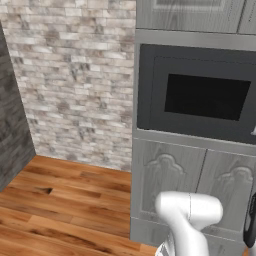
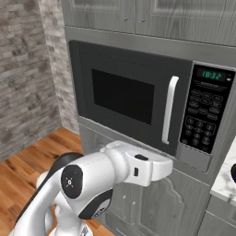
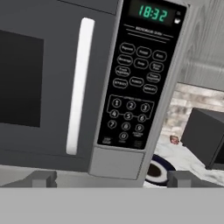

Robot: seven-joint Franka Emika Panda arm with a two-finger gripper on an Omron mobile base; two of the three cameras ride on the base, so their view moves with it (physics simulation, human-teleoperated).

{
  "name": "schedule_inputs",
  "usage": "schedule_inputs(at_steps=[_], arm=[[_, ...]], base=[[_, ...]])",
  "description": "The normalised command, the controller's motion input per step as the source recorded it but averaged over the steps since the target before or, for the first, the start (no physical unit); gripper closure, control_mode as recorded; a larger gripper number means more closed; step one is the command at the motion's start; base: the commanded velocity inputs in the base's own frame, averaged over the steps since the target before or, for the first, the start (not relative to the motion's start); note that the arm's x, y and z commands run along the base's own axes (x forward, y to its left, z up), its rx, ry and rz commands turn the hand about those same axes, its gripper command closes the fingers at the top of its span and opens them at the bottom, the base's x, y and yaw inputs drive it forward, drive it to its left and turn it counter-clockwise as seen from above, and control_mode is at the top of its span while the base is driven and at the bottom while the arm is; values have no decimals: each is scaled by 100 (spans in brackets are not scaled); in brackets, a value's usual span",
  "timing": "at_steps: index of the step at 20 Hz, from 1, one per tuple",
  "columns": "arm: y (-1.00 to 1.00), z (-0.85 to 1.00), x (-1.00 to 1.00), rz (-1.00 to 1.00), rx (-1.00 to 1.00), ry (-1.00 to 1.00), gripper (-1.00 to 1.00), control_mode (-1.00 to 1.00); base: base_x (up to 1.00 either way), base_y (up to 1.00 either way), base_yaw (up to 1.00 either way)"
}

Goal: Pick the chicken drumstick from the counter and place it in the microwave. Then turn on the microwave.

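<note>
1. The drumstick [image 3: 174, 139] shows as a small reddish-brown lump on the marbled tabletop [image 3: 186, 154], right of the microwave [image 3: 65, 87] and just beside a black box [image 3: 205, 136].
2. The microwave door is shut; its display is lit green.
3. The jaws [image 3: 111, 178] stand wide and empty, facing the door's white handle [image 3: 80, 85].
4. A dark-rimmed dish [image 3: 158, 170] lies near the drumstick.

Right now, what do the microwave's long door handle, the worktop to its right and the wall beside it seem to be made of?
The pale vertical bar handle on the grey-framed microwave looks like smooth satin metal or plastic: even sheen, no grain. The white-grey worktop looks like polished marbled stone, with mottled veining. The wall looks like rough whitewashed brick, with visible courses and mortar lines.
</note>
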Motion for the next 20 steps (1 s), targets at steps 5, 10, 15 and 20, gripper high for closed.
schedule_inputs(at_steps=[5, 10, 15, 20], arm=[[-9, -5, 0, 0, 0, -2, -100, -100], [-12, 0, 0, 0, 2, 0, -100, -100], [-10, -5, 0, -1, 2, 0, -100, -100], [-10, -1, 0, -1, 2, 0, -100, -100]], base=[[0, 0, 0], [0, 0, 0], [0, 0, 0], [0, 0, 0]])
